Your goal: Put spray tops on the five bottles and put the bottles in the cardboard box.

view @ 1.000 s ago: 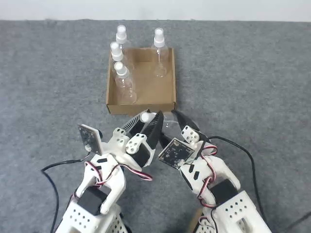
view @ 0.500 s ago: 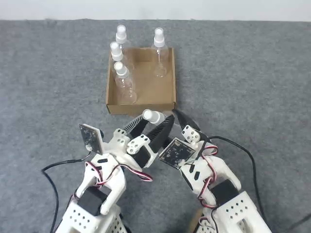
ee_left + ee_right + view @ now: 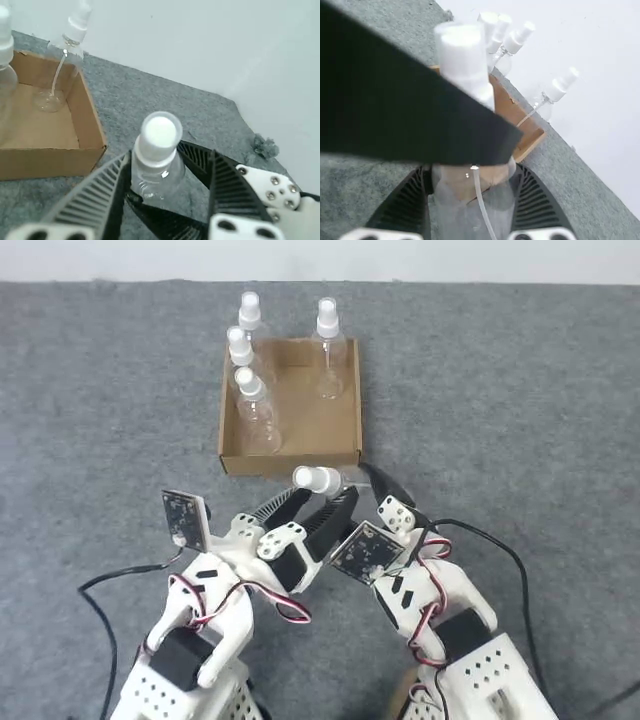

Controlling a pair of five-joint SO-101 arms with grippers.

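A clear bottle with a white spray top [image 3: 315,480] hangs just in front of the cardboard box [image 3: 340,430]. My right gripper [image 3: 352,492] is shut on its body, as the right wrist view shows [image 3: 470,187] with the bottle [image 3: 465,65] upright between the jaws. My left gripper [image 3: 322,497] stands open around the bottle's neck; in the left wrist view the bottle [image 3: 157,160] sits between its spread fingers [image 3: 100,195]. Several capped bottles [image 3: 250,390] stand in the box, most along its left side and one [image 3: 328,330] at its far right corner.
Grey carpet covers the table around the box. The box wall [image 3: 90,120] is close beyond the held bottle. Both arms crowd together at the near edge, with cables trailing beside them.
The left gripper, which was closed on the spray top, has spread its fingers. The bottle's top shifted slightly to the right, and the right gripper still holds the bottle.
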